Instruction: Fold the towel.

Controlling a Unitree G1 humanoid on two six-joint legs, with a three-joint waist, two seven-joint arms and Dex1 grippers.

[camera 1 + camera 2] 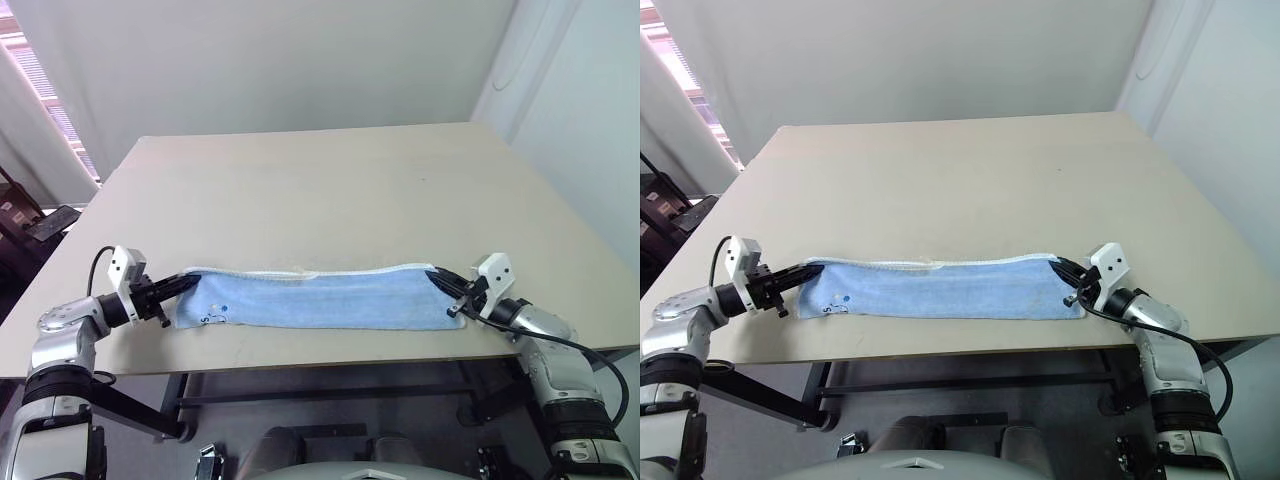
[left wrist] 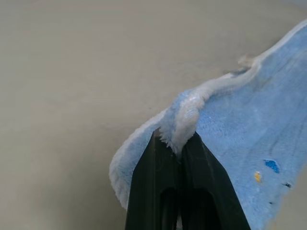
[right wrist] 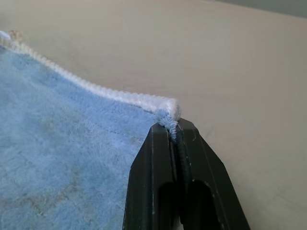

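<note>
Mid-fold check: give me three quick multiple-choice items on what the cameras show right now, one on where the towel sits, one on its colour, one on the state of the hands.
1. Where does the towel lie on the table?
A. Along the near edge
B. At the far edge
C. Hanging off the right side

2. What colour is the towel's stitched border?
A. Dark blue
B. White
C. Yellow

3. How do the left hand and right hand stand?
A. Both open above the cloth
B. One shut, one open
C. Each shut on a corner of the towel

Answers:
1. A, the towel stretches as a long strip close to the near edge, between the two hands.
2. B, both wrist views show a white edge on light-blue cloth.
3. C, each wrist view shows the black fingers pinched on a corner.
</note>
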